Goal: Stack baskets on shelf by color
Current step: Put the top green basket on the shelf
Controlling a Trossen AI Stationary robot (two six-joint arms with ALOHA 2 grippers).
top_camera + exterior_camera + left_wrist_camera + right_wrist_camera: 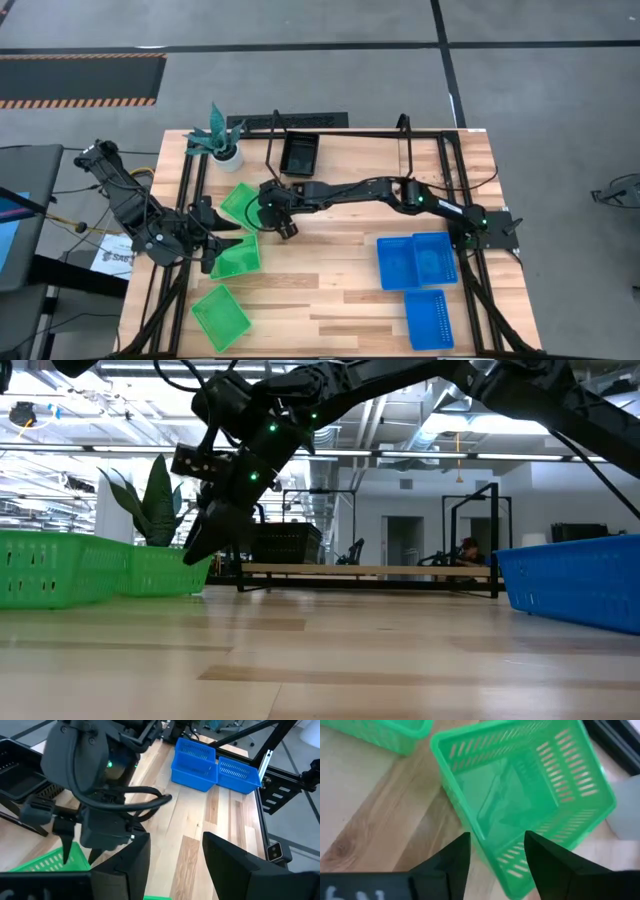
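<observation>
Baskets on the worktop [340, 300] count seven: three green, three blue and one black basket [299, 153] on the shelf [420, 135] at the back. My right end effector [262, 203] hangs with its fingers apart over the rim of the farthest green basket. My left end effector [222, 245], fingers apart, waits beside the middle green basket [236, 258]. One potted plant [222, 140] stands nearby.

I see potted plant [220, 140] on table [340, 300], far-left corner | striped floor mat [80, 80] beyond table's left side | paper sheet [110, 258] beside table's left edge
</observation>
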